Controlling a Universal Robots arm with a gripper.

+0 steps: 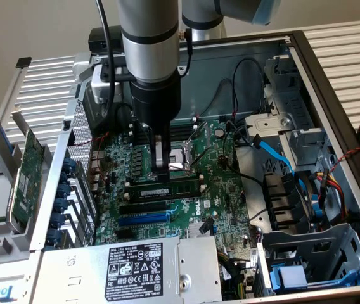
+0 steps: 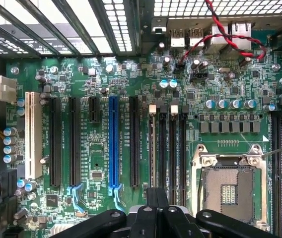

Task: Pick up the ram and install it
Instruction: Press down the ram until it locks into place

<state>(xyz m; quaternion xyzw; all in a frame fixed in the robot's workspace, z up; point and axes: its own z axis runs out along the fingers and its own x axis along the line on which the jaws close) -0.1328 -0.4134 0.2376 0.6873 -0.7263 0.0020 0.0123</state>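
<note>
While arm column blocks much of board in exterior view, gripper (image 1: 162, 166) sits low over motherboard (image 1: 186, 209), fingers pinched together, nothing between them that I can see. Ram (image 1: 165, 189) lies lengthwise in memory slot just below fingertips, white label up; touching or a hair apart, cannot tell. Seating depth unclear. Wrist view: gripper (image 2: 157, 198) tips over slot row, CPU socket (image 2: 229, 186) alongside, blue slot (image 2: 113, 141) further off. Expansion card (image 1: 26, 180) stands outside case at exterior view's left, partly cut off by chassis wall.

ram (image 1: 165, 190) in motherboard (image 1: 218, 202) slot | tool (image 1: 161, 170) above ram
</note>
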